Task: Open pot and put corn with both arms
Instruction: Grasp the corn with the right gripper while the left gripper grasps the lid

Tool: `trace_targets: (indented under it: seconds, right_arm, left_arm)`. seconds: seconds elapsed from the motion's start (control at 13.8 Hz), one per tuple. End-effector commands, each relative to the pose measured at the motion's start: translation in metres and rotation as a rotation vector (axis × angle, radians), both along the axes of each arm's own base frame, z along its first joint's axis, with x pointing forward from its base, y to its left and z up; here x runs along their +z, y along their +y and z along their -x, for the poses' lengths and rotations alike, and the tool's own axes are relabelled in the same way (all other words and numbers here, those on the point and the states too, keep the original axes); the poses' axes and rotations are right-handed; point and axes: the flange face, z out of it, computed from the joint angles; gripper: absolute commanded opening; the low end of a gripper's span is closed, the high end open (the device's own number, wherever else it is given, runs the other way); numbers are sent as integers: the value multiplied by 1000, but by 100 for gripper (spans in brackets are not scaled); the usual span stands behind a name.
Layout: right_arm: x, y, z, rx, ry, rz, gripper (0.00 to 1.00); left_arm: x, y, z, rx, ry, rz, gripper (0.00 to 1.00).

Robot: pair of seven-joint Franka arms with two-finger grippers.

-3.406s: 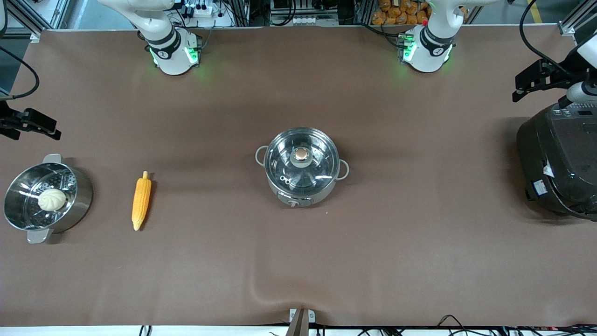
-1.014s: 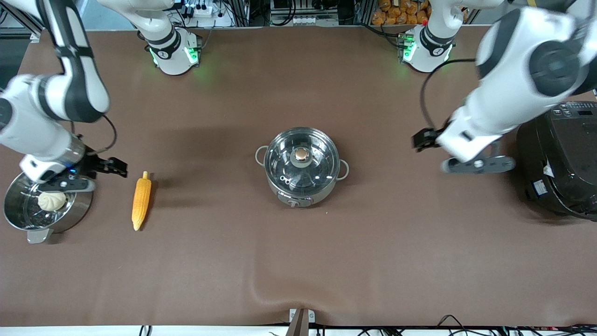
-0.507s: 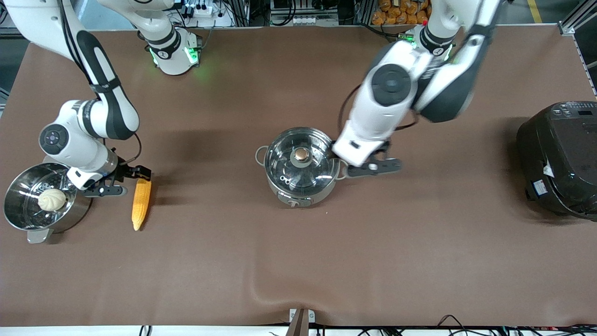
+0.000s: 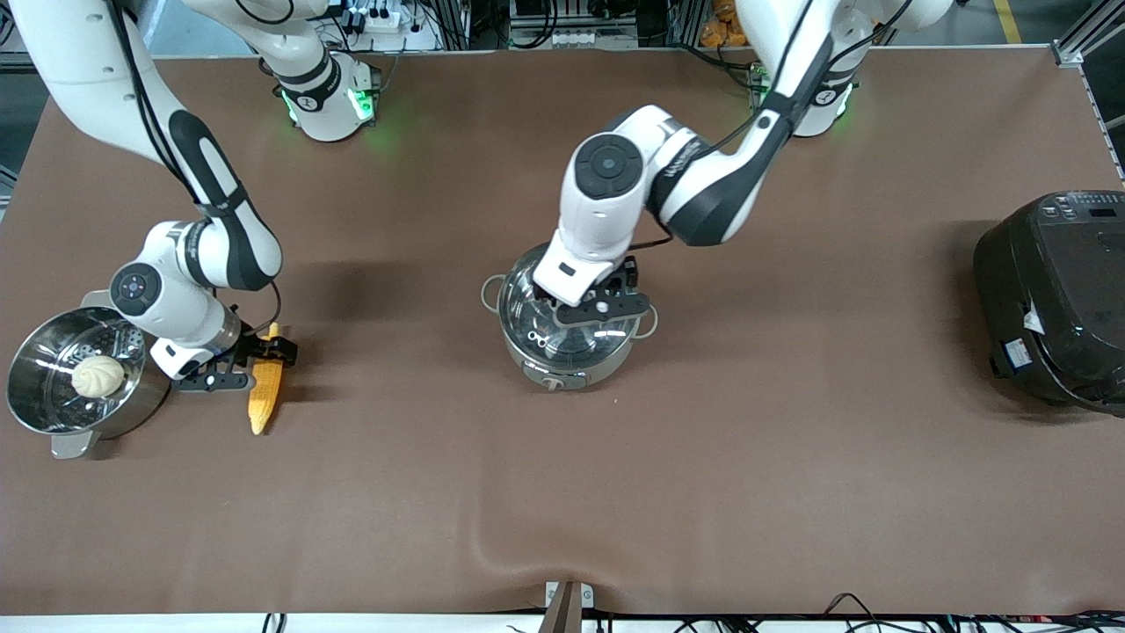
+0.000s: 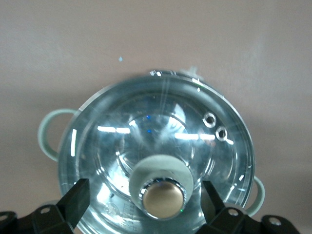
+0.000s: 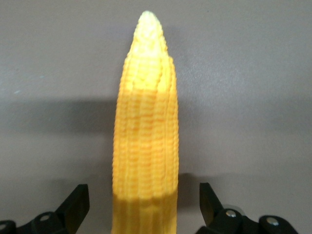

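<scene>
Since half a second ago the left gripper [image 4: 591, 303] has swung in from beside the pot [image 4: 569, 318] and is now hanging directly over its glass lid [image 5: 156, 156]; the right gripper [image 4: 264, 359] has shifted from the stem tip further over the corn [image 4: 265, 387]. The pot, lid on, is sitting in the middle of the table [image 4: 703, 457], and the corn is lying well apart from it toward the right arm's end, just beside the steamer pot [image 4: 83, 374] holding the bun [image 4: 97, 375].

In the front view the left arm's wrist is covering the copper knob and much of the lid, and the right gripper is hiding the corn's stem end. The wrist views are cutting off both grippers' bodies, showing only the fingertips.

The left arm is bending down from its base, fingers [image 5: 74, 200] spread wide on either side of the knob [image 5: 161, 197] without touching it. The right arm is folding low, its fingers [image 6: 77, 202] released and straddling the cob's thick end with gaps on both sides. The black cooker [image 4: 1055, 299] is standing well apart from the pot, at the left arm's end.
</scene>
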Motion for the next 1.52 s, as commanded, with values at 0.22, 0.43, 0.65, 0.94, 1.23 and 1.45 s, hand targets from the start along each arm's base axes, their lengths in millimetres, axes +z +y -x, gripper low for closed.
trace_targets:
  seconds: [0.22, 0.43, 0.65, 0.94, 1.23, 1.45]
  right_arm:
    - [-7, 6, -28, -17, -26, -5, 32]
    - [13, 3, -34, 29, -49, -2, 7]
    - [59, 22, -59, 37, 62, -13, 7]
    - [129, 79, -75, 23, 151, -1, 12]
    - [149, 162, -66, -4, 119, 11, 15]
    - [163, 217, -53, -26, 97, 14, 21]
  left_arm:
    - [-22, -22, 12, -30, -14, -46, 100]
    - [-28, -27, 18, -39, -15, -59, 100]
    - [-32, -27, 19, 44, -6, -65, 0]
    - [-29, -27, 19, 53, -8, -65, 0]
    - [10, -21, 22, 59, -22, -53, 0]
    - [44, -7, 20, 73, -25, -56, 0]
